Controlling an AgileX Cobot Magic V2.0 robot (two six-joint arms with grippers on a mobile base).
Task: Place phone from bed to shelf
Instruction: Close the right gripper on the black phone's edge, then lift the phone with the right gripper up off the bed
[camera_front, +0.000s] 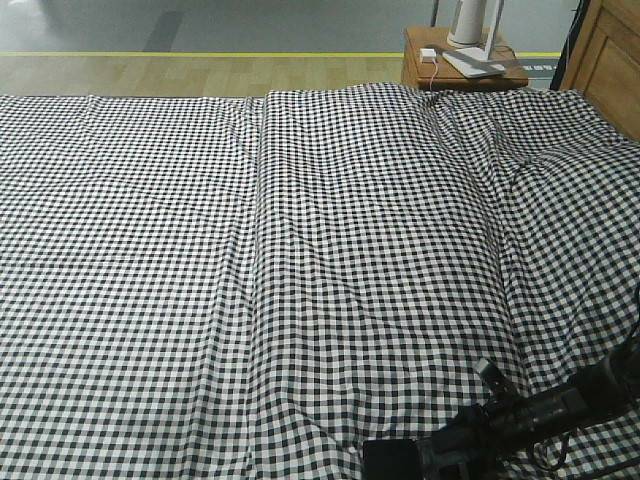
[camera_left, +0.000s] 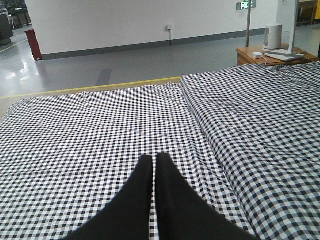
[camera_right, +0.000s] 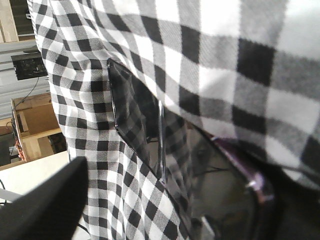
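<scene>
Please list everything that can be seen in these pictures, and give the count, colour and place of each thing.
bed: one, black-and-white check cloth, fills most of the front view.
phone: one, glossy black with a pinkish edge, lying on the bed cloth.
shelf: one, light wood, background of the right wrist view.
bedside table: one, brown, past the bed's far right corner.
white cylinder: one, white, on the bedside table.
floor line: one, yellow, beyond the bed.
left gripper: one, black, shut, above the bed.
right gripper: one, black, open, at the phone.
</scene>
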